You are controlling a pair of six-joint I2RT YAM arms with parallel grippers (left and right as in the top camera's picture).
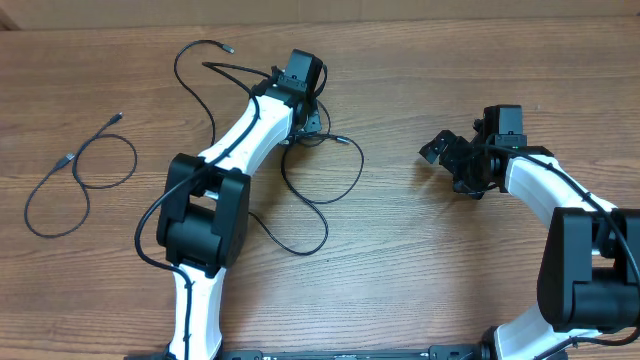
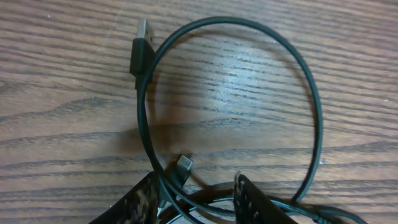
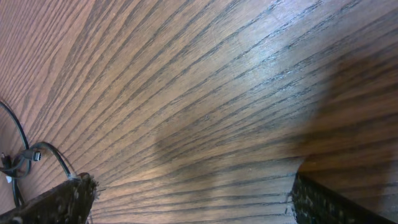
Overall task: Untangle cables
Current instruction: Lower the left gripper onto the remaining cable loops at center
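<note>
A tangle of thin black cables (image 1: 322, 196) lies in loose loops at the table's upper middle. My left gripper (image 1: 311, 122) sits over it. In the left wrist view the fingers (image 2: 199, 202) are apart, with several strands passing between them. A cable loop (image 2: 311, 106), a black USB plug (image 2: 142, 46) and a small silver-tipped plug (image 2: 185, 163) lie just ahead. One separate cable (image 1: 80, 170) lies alone at the far left. My right gripper (image 1: 450, 168) is wide open and empty, to the right of the tangle; its view shows cable ends (image 3: 25, 155) at the far left edge.
The wooden table (image 1: 420, 260) carries nothing else. The left arm's white links and black joints (image 1: 205, 215) lie over part of the tangle. The right arm's base (image 1: 590, 270) is at the lower right.
</note>
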